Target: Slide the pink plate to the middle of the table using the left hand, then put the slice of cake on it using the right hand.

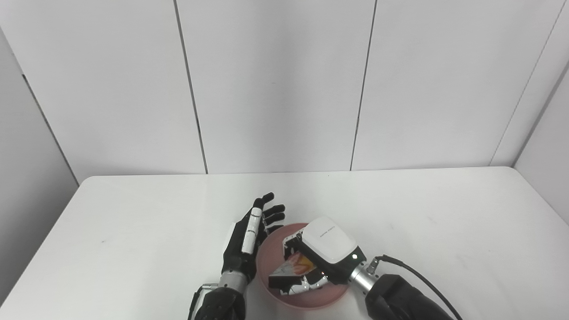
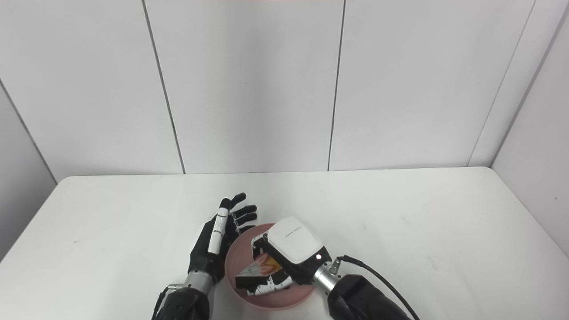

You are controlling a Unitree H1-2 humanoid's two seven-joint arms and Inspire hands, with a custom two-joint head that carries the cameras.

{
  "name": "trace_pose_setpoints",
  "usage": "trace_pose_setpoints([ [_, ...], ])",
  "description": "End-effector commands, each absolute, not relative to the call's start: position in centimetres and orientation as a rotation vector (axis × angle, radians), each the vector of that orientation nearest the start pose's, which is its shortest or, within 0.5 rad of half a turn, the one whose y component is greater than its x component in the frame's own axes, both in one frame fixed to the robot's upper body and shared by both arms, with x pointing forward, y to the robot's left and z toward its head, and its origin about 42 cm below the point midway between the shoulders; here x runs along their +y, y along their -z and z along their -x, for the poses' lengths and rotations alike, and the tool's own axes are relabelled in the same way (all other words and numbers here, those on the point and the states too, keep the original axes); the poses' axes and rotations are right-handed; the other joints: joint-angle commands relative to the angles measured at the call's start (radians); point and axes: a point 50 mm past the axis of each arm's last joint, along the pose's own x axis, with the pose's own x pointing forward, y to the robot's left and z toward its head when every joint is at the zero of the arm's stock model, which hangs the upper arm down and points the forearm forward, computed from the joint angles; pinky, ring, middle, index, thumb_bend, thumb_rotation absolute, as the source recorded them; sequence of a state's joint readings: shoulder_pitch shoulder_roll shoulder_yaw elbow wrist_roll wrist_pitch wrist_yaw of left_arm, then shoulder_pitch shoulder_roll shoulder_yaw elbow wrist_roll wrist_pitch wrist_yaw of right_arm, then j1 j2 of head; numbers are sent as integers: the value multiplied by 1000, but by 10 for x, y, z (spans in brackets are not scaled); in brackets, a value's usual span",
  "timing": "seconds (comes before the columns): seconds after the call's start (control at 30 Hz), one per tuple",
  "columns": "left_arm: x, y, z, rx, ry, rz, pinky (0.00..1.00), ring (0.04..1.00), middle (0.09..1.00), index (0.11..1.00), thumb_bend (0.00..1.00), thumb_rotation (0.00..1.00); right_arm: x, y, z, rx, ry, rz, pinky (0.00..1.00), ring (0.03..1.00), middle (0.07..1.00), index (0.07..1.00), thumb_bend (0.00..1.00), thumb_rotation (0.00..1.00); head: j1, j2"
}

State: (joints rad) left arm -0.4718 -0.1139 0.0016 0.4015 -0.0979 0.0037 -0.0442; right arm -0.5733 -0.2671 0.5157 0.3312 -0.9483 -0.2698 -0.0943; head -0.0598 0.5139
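The pink plate [image 1: 270,262] sits near the table's front edge, about at its middle. My left hand [image 1: 251,235] is open, fingers spread, standing on edge against the plate's left rim. My right hand [image 1: 324,255] reaches over the plate from the right and is shut on the slice of cake [image 1: 291,269], a wedge with a white and red top and a dark side. The cake is held low over the plate's inside; I cannot tell whether it touches the plate. The same scene shows in the right eye view, with the plate [image 2: 235,262] and cake [image 2: 258,269].
The white table [image 1: 133,231] stretches wide to the left, right and back. White wall panels stand behind its far edge. A black cable [image 1: 413,273] runs from my right wrist.
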Motion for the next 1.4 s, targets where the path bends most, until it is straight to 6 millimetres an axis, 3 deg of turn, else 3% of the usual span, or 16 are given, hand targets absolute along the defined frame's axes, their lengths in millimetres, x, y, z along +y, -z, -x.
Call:
trace_pose_setpoints([
  [0.0,116,-119,-408,74,207,166,663,764,737,820,639,935,-131,-199,-423,-775,-473,1325,244,294,354,392,546,489,1,1],
  [0.1,116,-119,-408,72,211,151,685,755,774,829,639,947,-132,-199,-424,-793,-465,1320,250,306,369,414,612,682,0,0],
  [0.13,117,-119,-408,72,215,148,687,755,776,829,638,947,-133,-198,-424,-797,-464,1321,252,308,372,417,615,690,-1,0],
  [0.23,117,-119,-409,75,217,143,695,745,784,836,641,955,-136,-197,-425,-798,-465,1326,394,463,529,565,688,879,-1,1],
  [0.37,118,-119,-409,74,217,137,695,726,761,832,629,959,-139,-198,-424,-783,-460,1347,543,627,681,658,799,991,-2,2],
  [0.53,119,-118,-409,79,226,122,728,753,777,843,634,981,-143,-200,-424,-788,-437,1340,629,702,744,702,852,1000,-4,3],
  [0.63,119,-118,-409,82,224,124,758,794,786,843,636,978,-145,-200,-424,-800,-414,1327,638,705,747,704,813,1000,-4,3],
  [0.93,118,-118,-408,91,214,166,647,812,793,825,659,945,-151,-206,-424,-819,-362,1292,634,701,750,692,724,986,-5,3],
  [1.0,117,-118,-408,89,210,169,636,796,783,826,649,948,-153,-208,-423,-828,-334,1230,604,687,739,684,704,992,-5,3],
  [1.1,117,-118,-408,93,199,176,640,756,774,829,650,962,-158,-206,-422,-791,-279,979,559,657,707,660,690,994,-6,0],
  [1.2,117,-118,-408,91,183,183,648,725,773,830,665,965,-161,-200,-420,-714,-243,734,561,658,696,651,706,996,-7,-1],
  [1.37,117,-119,-407,60,139,151,725,772,767,810,670,996,-168,-185,-416,-608,-175,421,612,685,710,694,687,1000,-5,0],
])
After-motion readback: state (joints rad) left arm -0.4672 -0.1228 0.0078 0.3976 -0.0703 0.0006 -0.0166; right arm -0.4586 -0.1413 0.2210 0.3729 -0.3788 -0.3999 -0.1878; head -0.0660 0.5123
